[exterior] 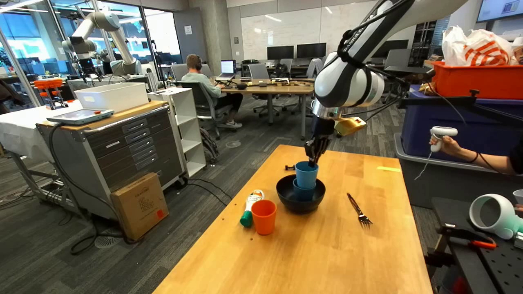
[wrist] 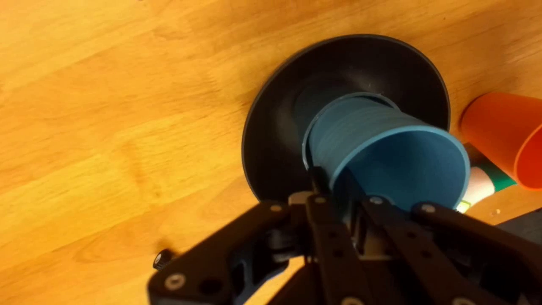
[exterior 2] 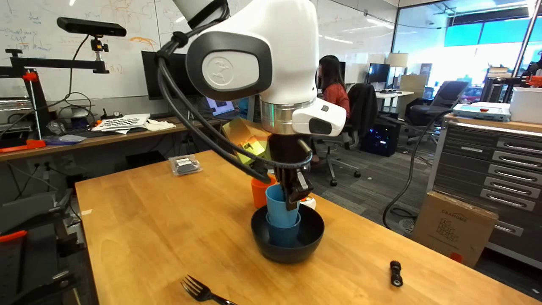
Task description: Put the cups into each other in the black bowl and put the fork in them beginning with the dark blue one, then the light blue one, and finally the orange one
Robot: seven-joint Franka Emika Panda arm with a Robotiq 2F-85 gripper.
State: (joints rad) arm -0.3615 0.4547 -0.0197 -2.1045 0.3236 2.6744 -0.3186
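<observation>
The dark blue cup [exterior: 303, 194] [exterior 2: 283, 234] stands upright in the black bowl [exterior: 301, 208] [exterior 2: 288, 255] [wrist: 275, 140]. The light blue cup [exterior: 306, 175] [exterior 2: 280, 207] [wrist: 400, 165] has its lower part inside the dark blue cup, its upper part standing clear. My gripper [exterior: 312, 162] [exterior 2: 292, 199] [wrist: 336, 182] is shut on the light blue cup's rim, one finger inside and one outside. The orange cup [exterior: 264, 217] [exterior 2: 259, 194] [wrist: 504, 133] stands upright on the table beside the bowl. The fork [exterior: 359, 210] [exterior 2: 204, 292] lies on the table and is out of the wrist view.
A white-and-green bottle [exterior: 250, 208] [exterior 2: 309, 202] [wrist: 487, 182] lies beside the orange cup. A small black part [exterior: 290, 167] [exterior 2: 396, 273] [wrist: 164, 257] lies near the table edge. A plastic packet [exterior 2: 185, 164] lies at the far table end in an exterior view.
</observation>
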